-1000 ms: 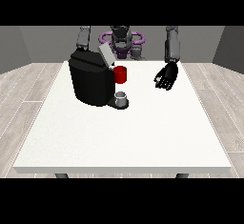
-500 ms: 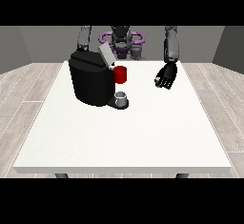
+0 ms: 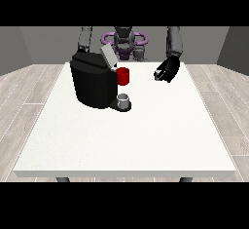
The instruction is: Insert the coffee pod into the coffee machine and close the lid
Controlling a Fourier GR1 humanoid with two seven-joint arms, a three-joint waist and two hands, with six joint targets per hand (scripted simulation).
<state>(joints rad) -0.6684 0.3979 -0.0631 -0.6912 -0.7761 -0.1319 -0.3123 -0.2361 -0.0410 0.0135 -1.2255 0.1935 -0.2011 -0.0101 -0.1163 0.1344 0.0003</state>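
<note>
The black coffee machine [image 3: 92, 83] stands on the white table [image 3: 146, 140], left of centre, with its grey lid [image 3: 108, 55] tilted up and open. A red thing at the machine [image 3: 123, 76] sits at its right side. Below that, a small grey thing [image 3: 124, 99] rests on the machine's base. The hand at the view's right [image 3: 167, 70] hangs above the table's far edge, to the right of the machine and apart from it. The other arm [image 3: 85, 39] reaches down behind the machine, which hides its hand.
The robot's torso with a purple ring [image 3: 124, 40] stands behind the table's far edge. White table surface stretches in front of and to the right of the machine.
The hand at the view's right has risen a little and shifted slightly towards the machine. The machine and its lid have not moved.
</note>
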